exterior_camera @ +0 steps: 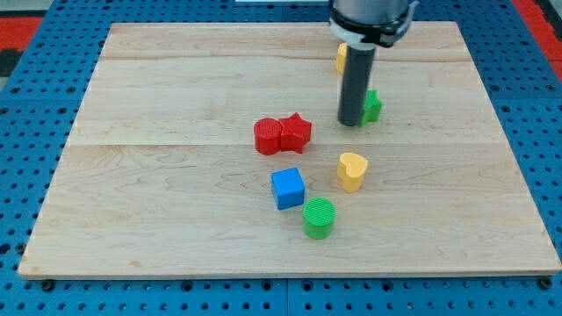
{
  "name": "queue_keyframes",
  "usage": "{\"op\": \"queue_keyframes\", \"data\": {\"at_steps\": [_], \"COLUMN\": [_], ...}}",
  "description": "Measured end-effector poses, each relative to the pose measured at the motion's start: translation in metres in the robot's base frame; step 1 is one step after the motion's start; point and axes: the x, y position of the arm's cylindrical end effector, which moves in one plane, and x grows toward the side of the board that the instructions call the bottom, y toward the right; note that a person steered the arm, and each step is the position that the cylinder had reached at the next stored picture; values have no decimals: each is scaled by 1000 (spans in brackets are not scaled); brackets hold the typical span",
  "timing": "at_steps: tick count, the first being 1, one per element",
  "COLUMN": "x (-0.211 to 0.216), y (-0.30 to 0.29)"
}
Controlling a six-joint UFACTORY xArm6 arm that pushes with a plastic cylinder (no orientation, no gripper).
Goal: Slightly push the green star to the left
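Touching the green star [373,106], my tip [351,122], no claw; red star [296,132] leftward in the path

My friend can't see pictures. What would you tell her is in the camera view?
A dark rod comes down with my tip right beside a green star, mostly hiding it, on a wooden board. Nearer the middle sit a red cylinder touching a red star, a yellow heart, a blue cube and a green cylinder. Another yellow block peeks out behind the rod.
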Motion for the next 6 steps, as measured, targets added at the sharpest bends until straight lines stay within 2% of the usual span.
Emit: {"op": "queue_keyframes", "data": {"at_steps": [1,2,3,4,5,6], "x": [18,-18,-29,-2,0,-40], "y": [31,36,-5,-4,68,86]}}
